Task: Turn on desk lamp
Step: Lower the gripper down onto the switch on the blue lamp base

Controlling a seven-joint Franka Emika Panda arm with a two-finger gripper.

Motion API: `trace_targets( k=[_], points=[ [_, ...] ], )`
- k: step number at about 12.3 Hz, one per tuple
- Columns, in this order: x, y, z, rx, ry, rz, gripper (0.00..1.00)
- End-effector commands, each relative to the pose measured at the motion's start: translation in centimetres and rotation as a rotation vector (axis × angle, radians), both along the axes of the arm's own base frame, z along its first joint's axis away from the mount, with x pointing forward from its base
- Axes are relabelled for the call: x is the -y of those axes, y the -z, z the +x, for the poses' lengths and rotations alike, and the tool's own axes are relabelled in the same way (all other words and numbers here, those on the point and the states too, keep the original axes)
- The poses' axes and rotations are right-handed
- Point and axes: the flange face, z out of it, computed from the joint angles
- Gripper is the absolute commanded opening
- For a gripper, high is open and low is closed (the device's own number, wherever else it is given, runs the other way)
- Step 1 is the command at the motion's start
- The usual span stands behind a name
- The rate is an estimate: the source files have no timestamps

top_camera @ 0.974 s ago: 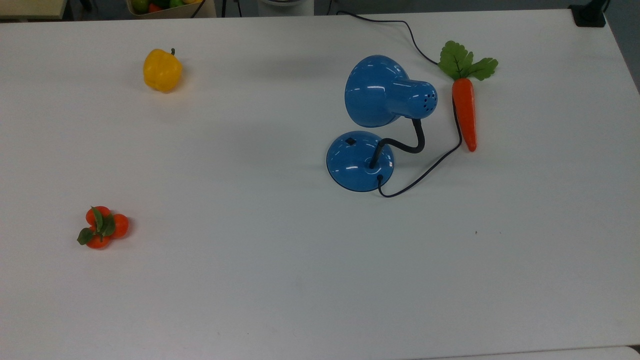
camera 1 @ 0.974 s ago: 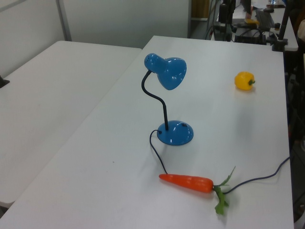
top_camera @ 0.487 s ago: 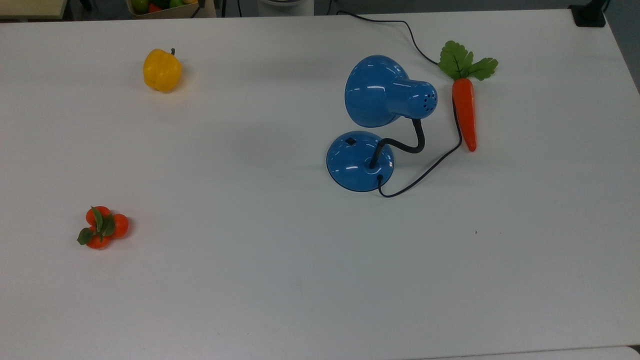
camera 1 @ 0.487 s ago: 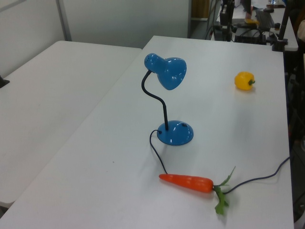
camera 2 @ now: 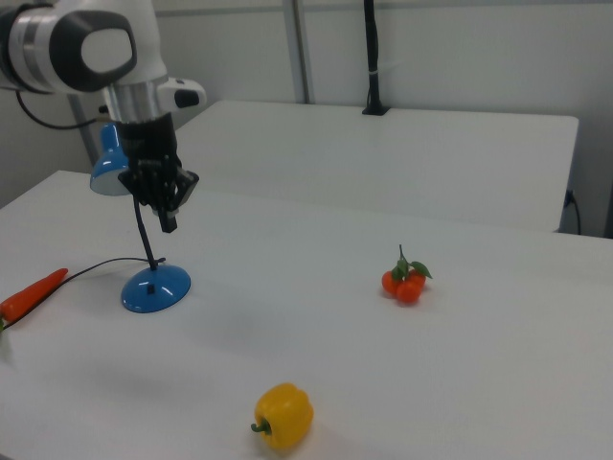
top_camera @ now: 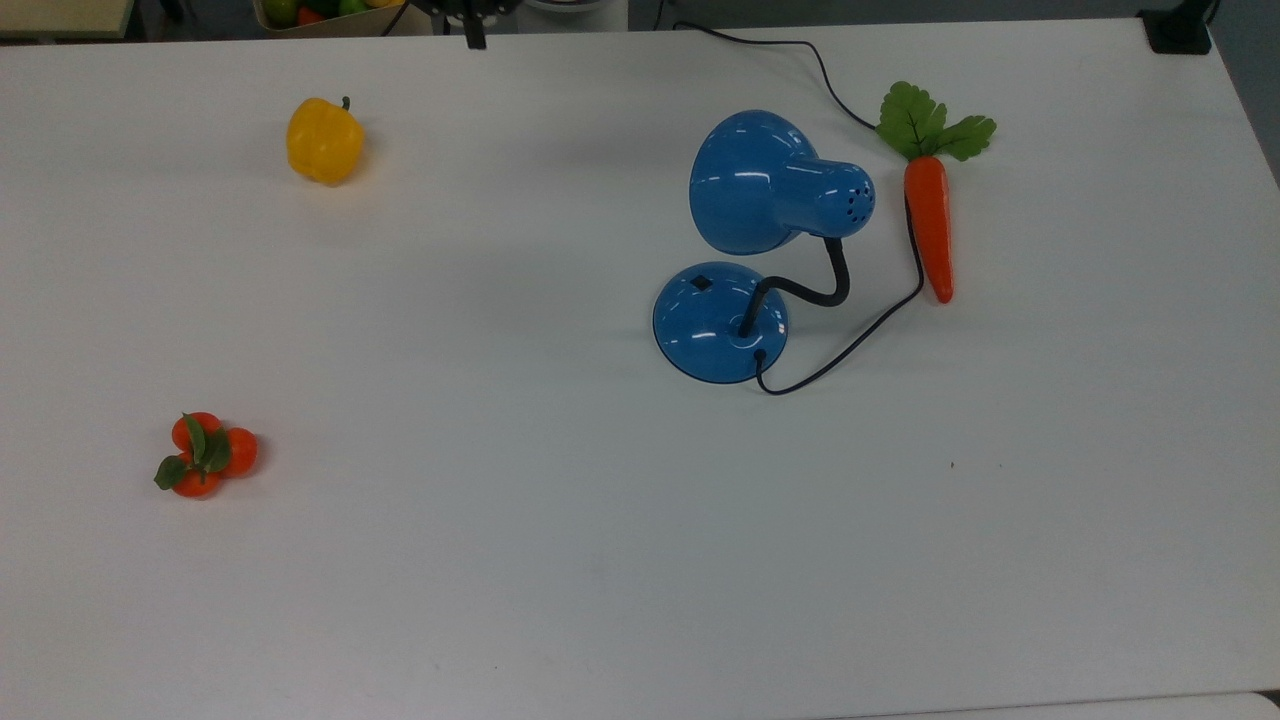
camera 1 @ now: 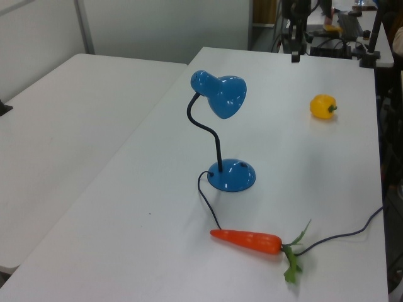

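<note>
One blue desk lamp stands on the white tabletop beside a carrot, and the hand is clenched.

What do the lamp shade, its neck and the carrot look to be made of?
Lamp shade: glossy blue, probably painted metal or hard plastic, given its sharp white highlights. Neck: matte black, bent in a curve, so likely flexible tubing. Carrot: smooth uniform orange with flat leaves, seemingly a plastic or foam replica.
</note>
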Motion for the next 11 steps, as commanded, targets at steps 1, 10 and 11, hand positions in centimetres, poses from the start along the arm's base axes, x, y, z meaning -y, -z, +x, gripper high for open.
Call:
trace_targets(
  k=[1, 10, 11],
  points=[
    [-3.6, 4.0, -0.7, 0.006, -0.086, 0.014, 0.00],
    [-11.9, 15.8, -0.8, 0.162, -0.267, 0.047, 0.00],
    [-12.3, 16.4, -0.6, 0.202, -0.273, 0.053, 0.00]
  ],
)
